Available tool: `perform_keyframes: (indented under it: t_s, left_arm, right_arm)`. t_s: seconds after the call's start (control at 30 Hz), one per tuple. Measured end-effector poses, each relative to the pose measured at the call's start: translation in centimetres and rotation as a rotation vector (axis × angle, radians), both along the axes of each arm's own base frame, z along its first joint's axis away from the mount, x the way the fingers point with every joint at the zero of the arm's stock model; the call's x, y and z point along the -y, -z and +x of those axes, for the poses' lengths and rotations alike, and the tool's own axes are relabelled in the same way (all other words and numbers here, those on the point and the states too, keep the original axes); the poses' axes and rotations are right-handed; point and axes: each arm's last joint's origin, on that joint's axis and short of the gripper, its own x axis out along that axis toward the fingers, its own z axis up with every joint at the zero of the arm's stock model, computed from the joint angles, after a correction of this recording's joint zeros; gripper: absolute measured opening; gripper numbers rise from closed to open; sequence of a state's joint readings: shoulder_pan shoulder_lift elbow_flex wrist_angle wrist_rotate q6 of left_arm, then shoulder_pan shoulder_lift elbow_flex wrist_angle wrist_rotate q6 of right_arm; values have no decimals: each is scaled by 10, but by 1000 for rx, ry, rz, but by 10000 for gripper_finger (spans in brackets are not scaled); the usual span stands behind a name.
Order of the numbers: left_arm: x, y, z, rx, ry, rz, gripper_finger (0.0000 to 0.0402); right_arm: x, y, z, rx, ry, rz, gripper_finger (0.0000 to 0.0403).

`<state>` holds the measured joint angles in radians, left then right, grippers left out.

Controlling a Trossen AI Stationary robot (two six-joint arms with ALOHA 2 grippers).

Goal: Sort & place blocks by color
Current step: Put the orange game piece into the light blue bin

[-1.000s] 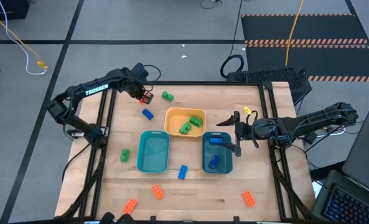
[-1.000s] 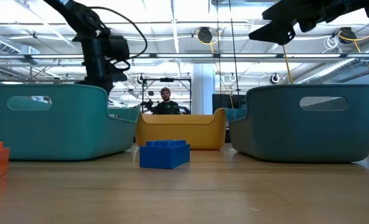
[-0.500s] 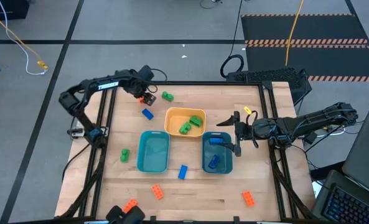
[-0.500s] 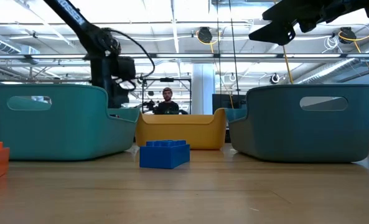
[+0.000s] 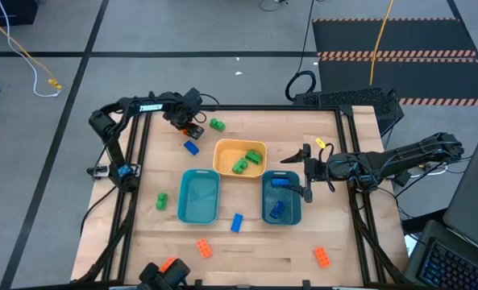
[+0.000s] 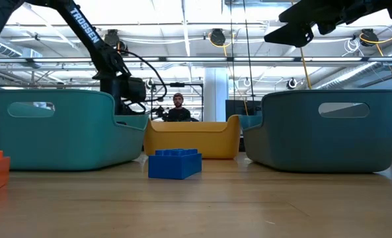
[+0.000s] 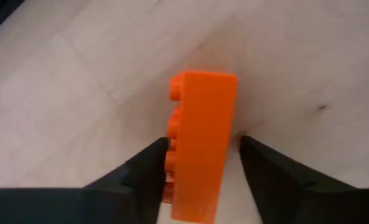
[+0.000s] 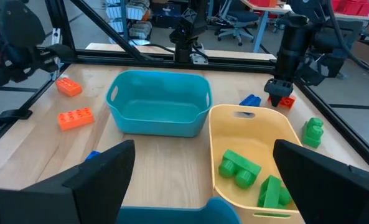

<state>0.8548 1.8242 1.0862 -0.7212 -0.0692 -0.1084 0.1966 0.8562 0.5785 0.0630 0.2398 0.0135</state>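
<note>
Left gripper [image 5: 193, 129] straddles an orange block [image 5: 195, 128] at the table's far left; picking it up is the step in hand.

High view: the empty teal bin [image 5: 198, 196] sits well apart from those jaws, with a blue block [image 5: 191, 147] between; the right gripper [image 5: 305, 171] waits spread wide over the other teal bin [image 5: 281, 198]. Low view: the left arm hangs behind the bins. Left wrist view: the orange block [image 7: 200, 152] stands on edge between parted fingers [image 7: 144, 168], a gap showing only on the right side; whether it is gripped cannot be told. Next, probably clench, lift, clear the bin wall.
</note>
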Motion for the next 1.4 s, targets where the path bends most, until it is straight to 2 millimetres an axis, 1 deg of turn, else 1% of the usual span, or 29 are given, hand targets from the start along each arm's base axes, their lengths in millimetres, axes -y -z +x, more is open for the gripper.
perform_keyframes:
  t_s: [0.07,0.17,0.3,0.37,0.5,0.57,0.7,0.8,0.9,1.03,1.17,1.27,1.4]
  left_arm:
    - [1,-5,-2,-12,-7,23,155]
    - [2,-17,-3,11,-11,66,94]
    - [6,-33,-5,55,-27,94,90]
    - [10,-45,-6,81,-30,119,90]
    - [29,-73,-7,165,-34,125,90]
    - [47,-89,-7,200,-43,108,90]
    - [96,-113,1,236,0,77,103]
    - [135,-128,9,301,51,69,108]
    - [173,-138,16,362,105,46,100]
    - [221,-138,24,368,189,-11,94]
    - [258,-131,31,345,210,-64,104]
    - [277,-125,33,316,251,-83,110]
    - [291,-117,37,281,316,-99,113]
  right_arm:
    - [0,0,0,2,0,-5,377]
    - [1,-1,1,10,5,-9,377]
    - [2,-1,1,15,6,-11,377]
    - [2,-1,1,15,6,-11,377]
    - [2,-1,1,14,3,-22,377]
    - [2,-1,1,14,3,-22,377]
    - [2,-1,1,13,2,-26,377]
    - [2,-1,1,13,4,-28,377]
    - [2,-1,1,14,5,-24,377]
    - [2,-3,1,29,8,-11,377]
    - [2,-3,1,33,13,7,377]
    - [2,-3,1,34,16,18,377]
    - [2,-3,1,36,26,52,377]
